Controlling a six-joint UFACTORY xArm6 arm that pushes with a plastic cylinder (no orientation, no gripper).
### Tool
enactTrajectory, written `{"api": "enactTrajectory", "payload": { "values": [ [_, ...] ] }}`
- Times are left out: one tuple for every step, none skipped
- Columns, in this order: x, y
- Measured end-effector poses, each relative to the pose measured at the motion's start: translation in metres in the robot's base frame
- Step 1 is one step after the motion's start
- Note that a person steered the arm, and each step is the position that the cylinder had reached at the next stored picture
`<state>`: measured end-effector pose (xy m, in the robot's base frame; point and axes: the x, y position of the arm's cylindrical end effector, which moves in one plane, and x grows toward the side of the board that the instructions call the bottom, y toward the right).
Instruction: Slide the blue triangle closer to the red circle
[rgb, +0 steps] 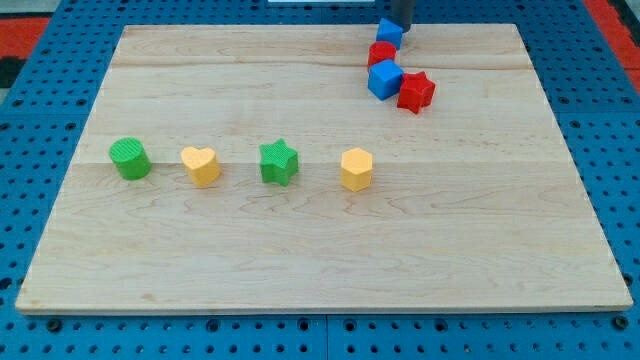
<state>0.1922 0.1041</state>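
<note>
A pale wooden desk (320, 250) lies on a blue pegboard surface (40, 60), seen from slightly above. At the view's top, right of centre, a dark rod comes down from the upper edge, and my tip (401, 30) sits right at the upper right side of the blue triangle (389, 32), touching it or very nearly so. The tool is only this bare rod, with no jaws, so it is neither clenched nor grasping anything. The blue triangle rests near the desk's top edge, and just below it, touching or almost touching, is the red circle (381, 53). Directly below the red circle is a blue cube (385, 79), and just to that cube's right, pressed against it, is a red star (416, 91). These four blocks form a tight cluster. Well apart from them, a loose row runs across the middle of the desk: from the view's left, a green cylinder (130, 158), a yellow heart (201, 165), a green star (279, 162) and a yellow hexagon (356, 169), each separated from its neighbour
</note>
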Motion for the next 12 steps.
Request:
{"api": "enactTrajectory", "payload": {
  "values": [
    [0.006,-0.008],
    [0.017,-0.008],
    [0.018,-0.007],
    [0.000,0.007],
    [-0.001,-0.004],
    [0.001,-0.038],
    [0.004,-0.051],
    [0.007,-0.051],
    [0.010,-0.051],
    [0.019,-0.047],
    [0.028,-0.047],
    [0.040,-0.047]
  ]
}}
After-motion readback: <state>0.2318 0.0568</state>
